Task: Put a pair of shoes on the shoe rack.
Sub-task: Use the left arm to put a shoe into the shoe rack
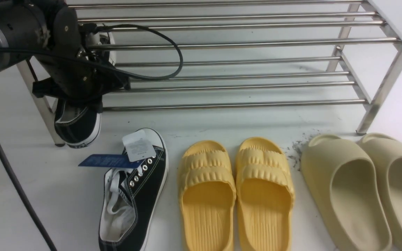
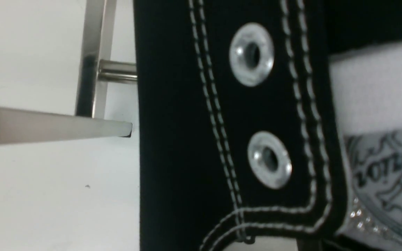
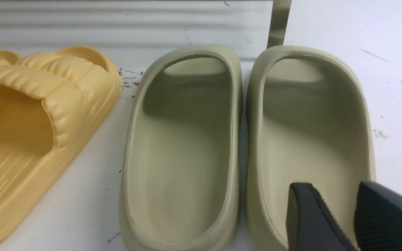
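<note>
Okay, got the left gripper (image 1: 82, 92) clamped on one black sneaker (image 1: 77, 127) at 10 o'clock, heel dangling by the left end of the shoe rack (image 1: 243, 104). Spotted the second sneaker (image 1: 145, 188) lying at 7 o'clock, tags (image 1: 138, 145) on top, just beside the yellow slides (image 1: 204, 195). Found the right gripper (image 3: 337, 191) over the beige slides (image 3: 180, 157) at 4 o'clock, fingers slightly apart, holding nothing.
</note>
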Robot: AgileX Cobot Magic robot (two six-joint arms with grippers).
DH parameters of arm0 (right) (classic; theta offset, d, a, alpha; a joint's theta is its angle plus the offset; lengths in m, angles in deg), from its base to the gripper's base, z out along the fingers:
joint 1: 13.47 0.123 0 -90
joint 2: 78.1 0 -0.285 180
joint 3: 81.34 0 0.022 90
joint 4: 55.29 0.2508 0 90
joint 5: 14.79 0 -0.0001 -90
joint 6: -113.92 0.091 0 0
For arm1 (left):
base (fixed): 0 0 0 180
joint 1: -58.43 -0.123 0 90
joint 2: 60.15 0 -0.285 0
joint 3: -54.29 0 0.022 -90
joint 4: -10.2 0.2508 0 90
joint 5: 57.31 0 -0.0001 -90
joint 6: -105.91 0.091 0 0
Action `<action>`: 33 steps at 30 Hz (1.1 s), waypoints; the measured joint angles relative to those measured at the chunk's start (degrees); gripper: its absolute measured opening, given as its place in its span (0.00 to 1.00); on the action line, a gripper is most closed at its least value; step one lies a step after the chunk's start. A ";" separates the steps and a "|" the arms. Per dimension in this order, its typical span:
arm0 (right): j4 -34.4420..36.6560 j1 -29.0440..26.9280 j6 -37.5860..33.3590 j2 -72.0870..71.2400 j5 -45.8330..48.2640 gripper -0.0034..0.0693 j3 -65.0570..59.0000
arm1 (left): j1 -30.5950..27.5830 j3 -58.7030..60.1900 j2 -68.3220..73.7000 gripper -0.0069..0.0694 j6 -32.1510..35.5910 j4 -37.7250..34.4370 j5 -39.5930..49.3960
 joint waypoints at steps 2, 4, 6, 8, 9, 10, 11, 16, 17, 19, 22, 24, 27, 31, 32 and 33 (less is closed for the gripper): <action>0.00 0.00 0.00 0.00 0.00 0.38 0.00 | 0.00 0.00 0.00 0.09 0.00 0.18 -0.27; 0.00 0.00 0.00 0.00 0.00 0.38 0.00 | 0.00 0.00 0.06 0.09 0.00 0.23 -0.44; 0.00 0.00 0.00 0.00 0.00 0.38 0.00 | 0.00 0.00 0.32 0.09 0.00 0.31 -0.99; 0.00 0.00 0.00 0.00 0.00 0.38 0.00 | 0.00 0.00 0.66 0.09 0.00 0.60 -2.09; 0.00 0.00 0.00 0.00 0.00 0.38 0.00 | 0.00 0.00 0.91 0.09 0.00 0.66 -2.67; 0.00 0.00 0.00 0.00 0.00 0.38 0.00 | 0.00 0.00 1.03 0.09 -0.02 0.71 -3.33; 0.00 0.00 0.00 0.00 0.00 0.38 0.00 | 0.00 0.00 1.04 0.09 -0.02 0.71 -3.44; 0.00 0.00 0.00 0.00 0.00 0.38 0.00 | 0.00 0.00 1.15 0.09 -0.02 0.71 -4.38; 0.00 0.00 0.00 0.00 0.00 0.38 0.00 | 0.00 0.00 1.15 0.09 -0.02 0.71 -4.40; 0.00 0.00 0.00 0.00 0.00 0.38 0.00 | 0.00 0.00 1.15 0.09 -0.02 0.71 -4.45; 0.00 0.00 0.00 0.00 0.00 0.38 0.00 | 0.00 0.00 1.15 0.09 -0.02 0.76 -4.32; 0.00 0.00 0.00 0.00 0.00 0.38 0.00 | 0.00 0.00 1.15 0.09 -0.02 0.89 -4.12; 0.00 0.00 0.00 0.00 0.00 0.38 0.00 | 0.00 0.00 0.82 0.09 -0.02 0.89 -2.72; 0.00 0.00 0.00 0.00 0.00 0.38 0.00 | 0.00 0.05 -0.55 0.09 -0.02 0.81 -1.44; 0.00 0.00 0.00 0.00 0.00 0.38 0.00 | 0.08 0.30 -1.49 0.09 -0.02 0.68 -1.30; 0.00 0.00 0.00 0.00 0.00 0.38 0.00 | 0.07 0.41 -1.76 0.09 -0.07 0.62 -1.30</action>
